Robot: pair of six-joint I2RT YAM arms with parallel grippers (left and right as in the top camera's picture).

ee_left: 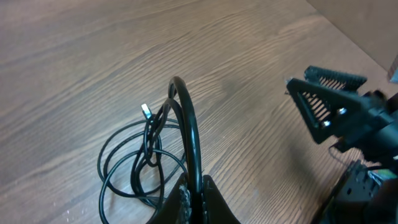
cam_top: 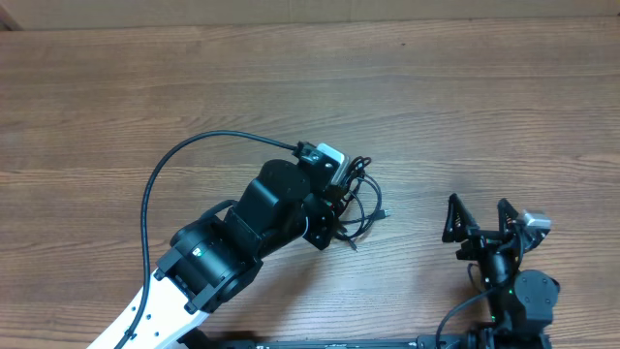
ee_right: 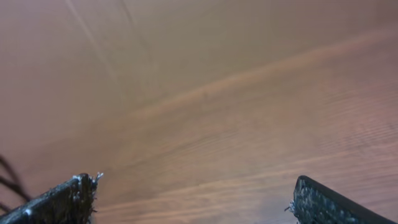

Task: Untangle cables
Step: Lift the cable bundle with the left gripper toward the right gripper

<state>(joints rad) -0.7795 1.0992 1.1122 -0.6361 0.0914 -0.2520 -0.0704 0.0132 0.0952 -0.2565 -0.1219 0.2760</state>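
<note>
**Booth:** Wood-grain tabletop [cam_top: 116, 87] from edge to edge, with one dark knot on it. Where does your job stand?

**Me:** Barely started, I'd say. The cables [cam_top: 365, 206] hang from my left gripper in one overlapping bundle about midway between the side edges, a little nearer the edge where my bases sit. Nothing is pulled free yet; every loop crosses another.

**Booth:** And your hands?

**Me:** My left gripper [ee_left: 194, 188] is pinched tight on one strand, which arches up out of the bundle. My right gripper [cam_top: 480, 225] hangs spread wide and empty toward the near right corner, well apart from the bundle.

**Booth:** Give me the count.

**Me:** One tangle, two grippers, and one bright plug [ee_left: 145, 111] plainly showing on the left wrist camera. How many separate cords make up those loops I cannot tell; they overlap too much. Separating them all is what's left.
</note>
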